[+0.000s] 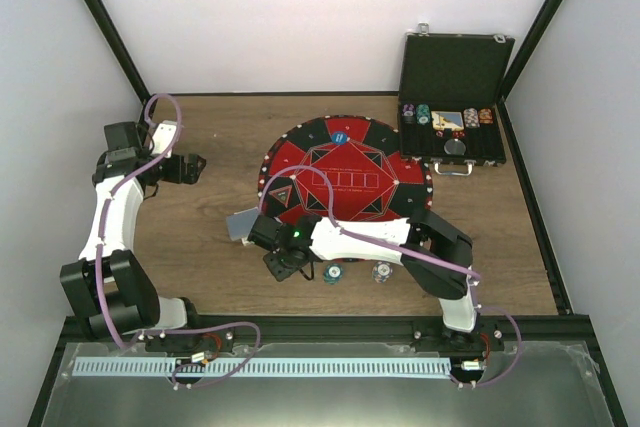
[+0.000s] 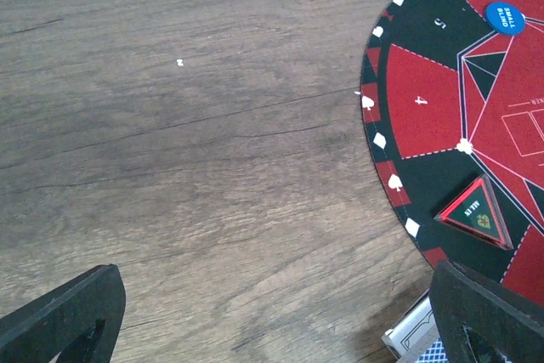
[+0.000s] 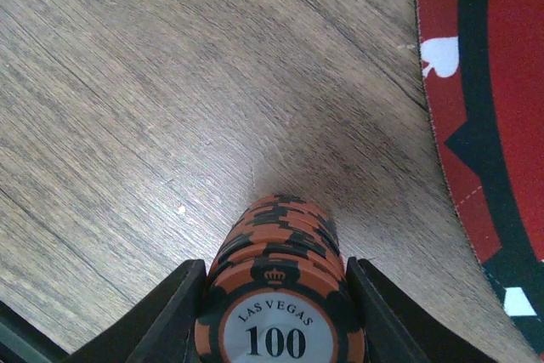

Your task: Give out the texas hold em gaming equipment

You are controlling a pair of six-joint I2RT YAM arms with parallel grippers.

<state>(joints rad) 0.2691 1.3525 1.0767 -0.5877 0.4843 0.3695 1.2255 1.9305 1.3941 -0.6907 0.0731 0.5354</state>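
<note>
Pinches a stack of orange-and-black poker chips (image 3: 280, 252) between the fingers of the right gripper (image 3: 277, 320), over the wooden table (image 3: 127, 82) just beside the mat (image 3: 484, 125). Spreads the left gripper (image 2: 272, 320) wide, empty, above bare wood. Leaves the blue button (image 2: 505, 17) and black triangular marker (image 2: 478, 212) on the mat, cards (image 2: 415, 339) just beside its rim.

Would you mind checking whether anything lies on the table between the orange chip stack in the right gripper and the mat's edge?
Nothing visible does: only bare table wood shows between the orange chip stack, clamped by the right gripper, and the edge of the mat.
</note>
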